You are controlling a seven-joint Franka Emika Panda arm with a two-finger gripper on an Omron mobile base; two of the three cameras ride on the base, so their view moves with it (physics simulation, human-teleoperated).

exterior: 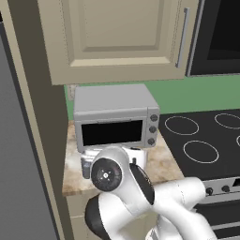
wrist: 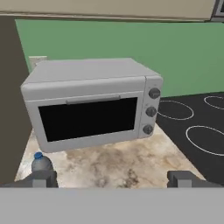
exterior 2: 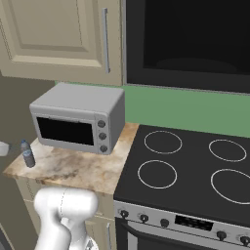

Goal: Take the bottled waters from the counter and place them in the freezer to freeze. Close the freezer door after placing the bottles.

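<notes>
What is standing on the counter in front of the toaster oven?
One grey water bottle stands upright on the counter, left of the toaster oven near the counter's front corner. In the left base view the arm covers that spot, so a second bottle cannot be confirmed.

Arm folded low in front of base, gripper [wrist: 112,179] standing wide open, holding nothing.

Rising from lower right of left base view as white arm [exterior: 178,201], bending at a big round dark-faced joint [exterior: 107,174] sitting mid-frame, dark-banded link curling back down beside it. Showing in right base view as a rounded white elbow [exterior 2: 66,207] poking up at bottom left. Pointing hand roughly level and forward in hand view, two dark fingertips [wrist: 43,178] sticking up at bottom edge, one far left, one far right, spread well apart, nothing sitting between them, touching nothing.
</notes>
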